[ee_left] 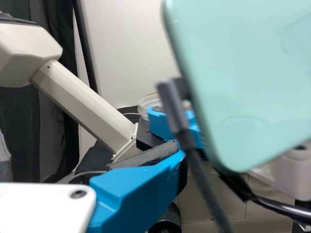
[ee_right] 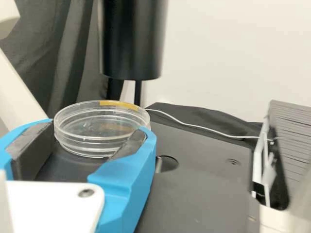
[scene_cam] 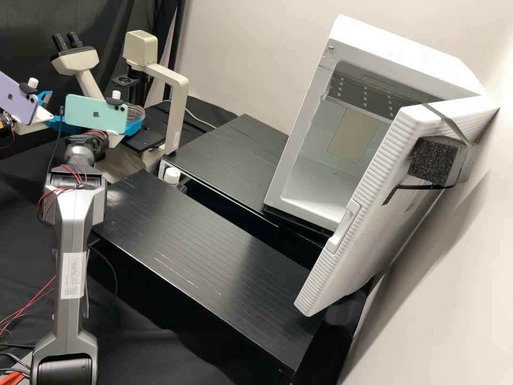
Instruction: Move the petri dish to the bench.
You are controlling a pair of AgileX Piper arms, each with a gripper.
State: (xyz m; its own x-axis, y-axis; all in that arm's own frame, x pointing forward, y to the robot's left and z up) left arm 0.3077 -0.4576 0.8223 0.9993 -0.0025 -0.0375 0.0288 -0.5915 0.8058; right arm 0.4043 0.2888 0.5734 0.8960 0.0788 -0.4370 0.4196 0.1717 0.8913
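petri dish [ee_right: 90,141] was pinched by right end effector [ee_right: 99,132], left end effector [scene_cam: 60,111] was spread, and slipping could be caused by shallow tip contact.

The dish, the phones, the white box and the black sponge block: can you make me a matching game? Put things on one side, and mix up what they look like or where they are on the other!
Things:
1. dish
2. phones
3. white box
4. black sponge block

Looks or places:
A. on a white door
B. one purple, one green
C. round and see-through, with a yellow strip at the rim
D. standing open, so you can see inside

Right pairs: 1-C, 2-B, 3-D, 4-A
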